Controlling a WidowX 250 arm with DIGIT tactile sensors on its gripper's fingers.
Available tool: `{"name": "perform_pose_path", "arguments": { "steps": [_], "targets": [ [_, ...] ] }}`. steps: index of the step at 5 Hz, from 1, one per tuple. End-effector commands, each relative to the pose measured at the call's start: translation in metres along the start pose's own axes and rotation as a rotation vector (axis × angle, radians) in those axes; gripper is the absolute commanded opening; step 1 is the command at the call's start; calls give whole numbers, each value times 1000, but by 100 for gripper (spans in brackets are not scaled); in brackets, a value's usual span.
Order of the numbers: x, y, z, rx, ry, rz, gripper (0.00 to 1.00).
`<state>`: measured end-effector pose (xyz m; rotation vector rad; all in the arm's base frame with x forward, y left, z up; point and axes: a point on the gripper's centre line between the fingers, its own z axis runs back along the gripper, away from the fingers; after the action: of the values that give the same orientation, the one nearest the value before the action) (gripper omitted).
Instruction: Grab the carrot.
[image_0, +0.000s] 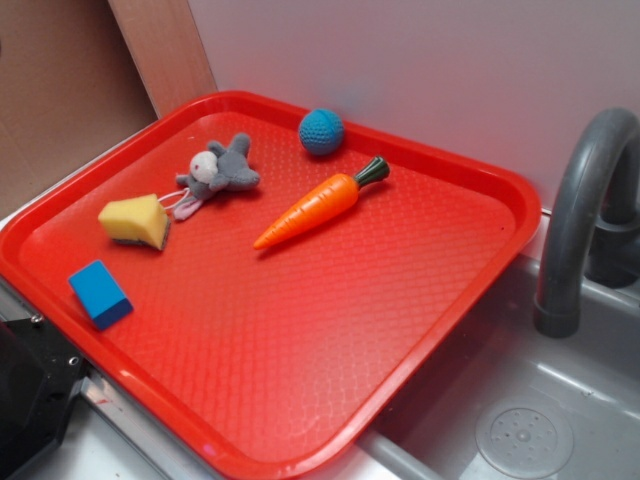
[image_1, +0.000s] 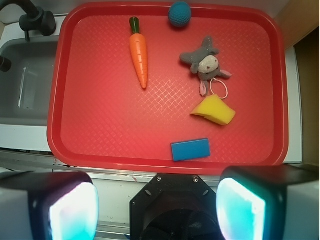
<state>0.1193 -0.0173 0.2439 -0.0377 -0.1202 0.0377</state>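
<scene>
Gripper (image_1: 157, 202): seen from the wrist view, it sits at the near edge of the tray, above the counter; its two fingers (image_1: 57, 205) are spread wide apart with nothing between them. It touches no object.
Arm: a dark part of the robot (image_0: 35, 390) shows at the lower left corner of the exterior view, just off the tray's near rim; the wrist camera looks down across the whole tray.
Tray (image_1: 100, 130): red, textured, resting partly over the sink (image_0: 560, 400).
Block (image_1: 190, 149): blue, lying flat, closest to the gripper.
Sponge (image_1: 215, 110): yellow wedge, just beyond the block.
Plush (image_1: 204, 64): small grey animal, beyond the sponge, its loop almost touching it.
Carrot (image_1: 139, 53): lying flat on the far half of the tray, alone, green stem pointing toward the far rim, tip pointing toward the gripper; well apart from the fingers.
Ball (image_1: 179, 13): blue, at the far rim, near the carrot's stem.
Tap (image_0: 590, 210): grey, beside the tray.
</scene>
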Motion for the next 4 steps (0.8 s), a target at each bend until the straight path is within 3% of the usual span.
{"name": "perform_pose_path", "arguments": {
  "steps": [1,4],
  "targets": [
    [0,0,0,0,0,0,100],
    [13,-1,0,-10,7,19,100]
  ]
}}
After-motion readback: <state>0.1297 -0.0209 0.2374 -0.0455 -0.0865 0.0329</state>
